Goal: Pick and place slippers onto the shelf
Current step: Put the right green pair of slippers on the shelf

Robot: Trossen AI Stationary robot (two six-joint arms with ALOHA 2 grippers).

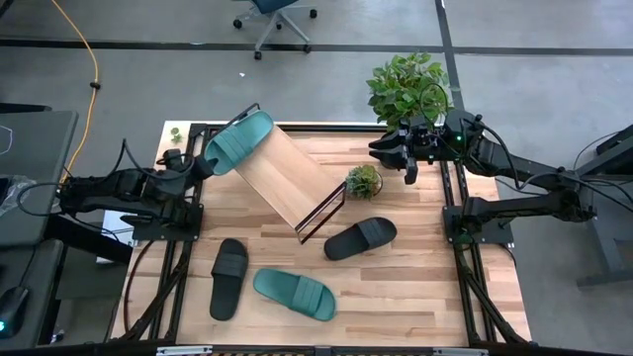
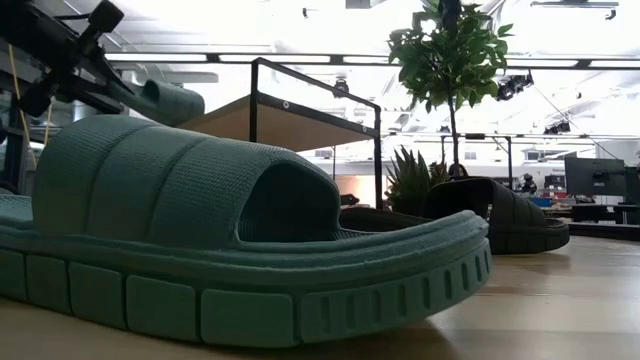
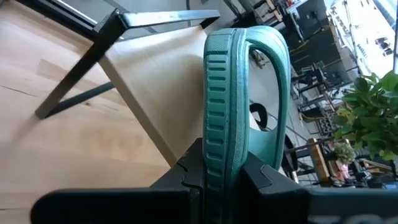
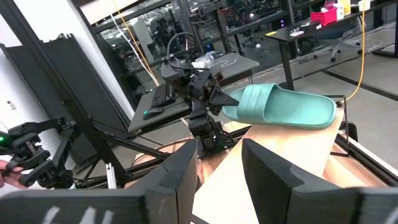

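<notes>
Four slippers are in sight from overhead, and only one is off the tabletop. At the left of the frame the left gripper (image 1: 198,161) has its fingers clamped on the edge of the sole of a teal slipper (image 1: 239,140), which it holds at the raised upper-left end of the shelf (image 1: 287,180); the left wrist view shows that sole (image 3: 225,106) pinched edge-on between the two dark fingers (image 3: 186,174), with the pale plank (image 3: 155,81) just behind it. Whether the slipper rests on the plank or hangs just above it I cannot tell. The shelf runs diagonally from there down toward the centre of the frame, its black wire frame ending near a small potted plant (image 1: 363,180).

Below, in the lower left part of the table (image 1: 435,287), a black slipper (image 1: 228,278) lies flat, and just to its right a second teal slipper (image 1: 294,294) lies at an angle, close but apart. Right of centre another black slipper (image 1: 360,238) lies beside the shelf's lower end.

At the upper right, the right gripper (image 1: 407,150) hangs over the table's far edge beside a large leafy plant (image 1: 407,87), its fingers (image 4: 180,174) apart and holding nothing
</notes>
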